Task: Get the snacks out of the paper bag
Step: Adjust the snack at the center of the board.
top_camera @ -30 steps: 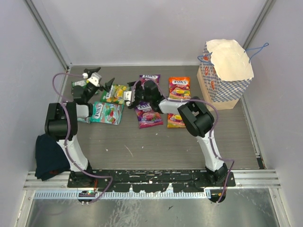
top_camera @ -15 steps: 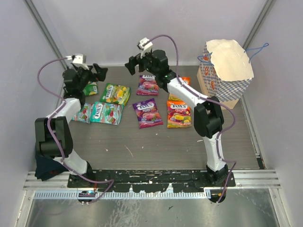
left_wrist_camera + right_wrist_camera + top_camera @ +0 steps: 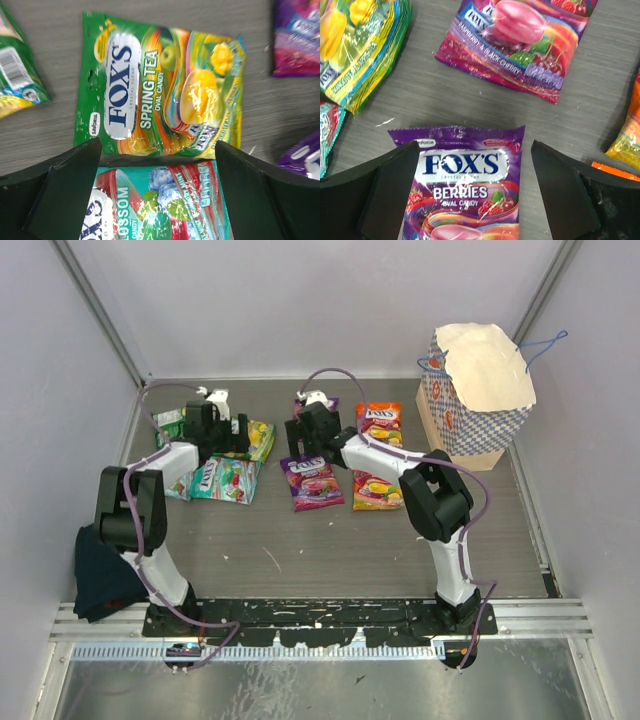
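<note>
The paper bag point(image 3: 478, 405), checkered blue and white, stands upright at the back right with its cream mouth open; its inside is not visible. Snacks lie flat on the table: a green Spring Tea packet point(image 3: 160, 95), a teal packet point(image 3: 160, 205), a purple Berries packet point(image 3: 465, 190), a raspberry-cherry packet point(image 3: 520, 40), and orange packets point(image 3: 378, 425) point(image 3: 372, 490). My left gripper point(image 3: 228, 432) is open and empty, low over the edge where the green and teal packets meet point(image 3: 157, 185). My right gripper point(image 3: 300, 436) is open and empty, straddling the Berries packet point(image 3: 470, 195).
Another green packet point(image 3: 168, 424) lies at the far left. A dark blue cloth point(image 3: 105, 570) sits at the near left by the left arm's base. Grey walls close the table at the back and sides. Bare table lies in front of the packets.
Both arms, raised and reaching toward the back half a second ago, have come down and back; each open gripper now hovers low over the packets. The packets and bag have not moved.
</note>
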You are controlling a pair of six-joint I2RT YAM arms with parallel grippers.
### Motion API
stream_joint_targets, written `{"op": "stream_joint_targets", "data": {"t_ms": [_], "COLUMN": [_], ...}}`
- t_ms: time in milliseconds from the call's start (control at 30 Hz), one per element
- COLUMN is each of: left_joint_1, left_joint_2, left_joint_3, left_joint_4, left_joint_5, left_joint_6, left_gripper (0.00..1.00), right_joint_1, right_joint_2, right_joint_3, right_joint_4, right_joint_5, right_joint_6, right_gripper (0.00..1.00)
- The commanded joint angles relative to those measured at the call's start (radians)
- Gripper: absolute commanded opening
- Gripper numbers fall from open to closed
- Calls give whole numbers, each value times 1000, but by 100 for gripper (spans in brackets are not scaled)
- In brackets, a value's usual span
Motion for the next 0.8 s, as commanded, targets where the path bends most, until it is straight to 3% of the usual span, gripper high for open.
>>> {"op": "stream_joint_targets", "data": {"t_ms": [0,267,767], "left_joint_1": [0,-20,-31], "left_joint_2": [65,115,230], "left_joint_3": [94,118,336], "left_joint_4": [-81,-71,-410], "left_joint_5": [37,44,-19], "left_joint_6": [8,22,36], "left_gripper": [98,98,98], "right_joint_1": [37,46,44], "right_joint_2": [-28,-22,-33], "right_joint_3": [29,11,19], "right_joint_4": [-36,-78,-168], "right_joint_5": [76,41,71], "right_joint_6": [11,14,47], "right_gripper": [100,100,100]}}
